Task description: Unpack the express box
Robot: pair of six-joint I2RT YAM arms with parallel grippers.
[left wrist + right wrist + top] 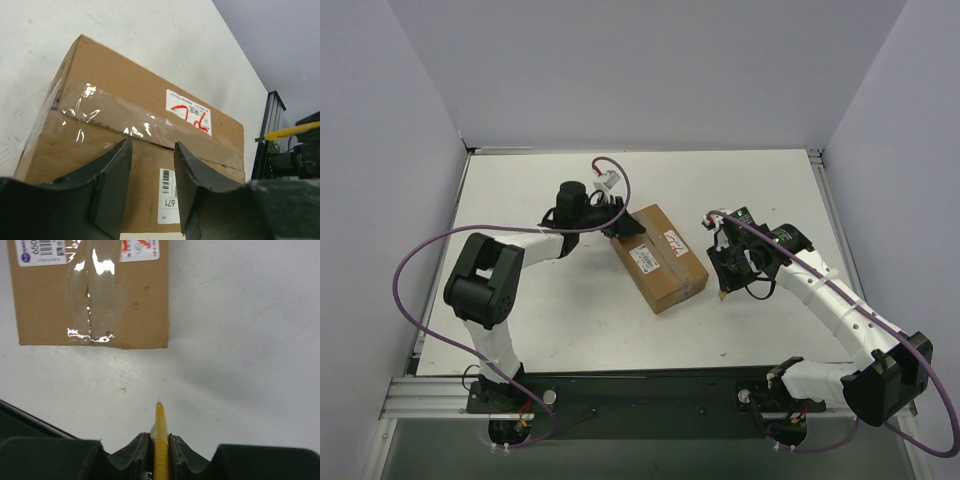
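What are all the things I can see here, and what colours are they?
express box: one, brown, closed, middle of the table.
clear tape: one strip, shiny, along the box's top seam.
labels: two, white, on the box top; one has red marks.
utility knife: one, yellow, in the right gripper, tip towards the box, not touching it.
table: one, white, under everything.
arms: two, white and black, bolted at the near edge.
left gripper: one, black, open, at one end of the box.
right gripper: one, black, shut on the knife.
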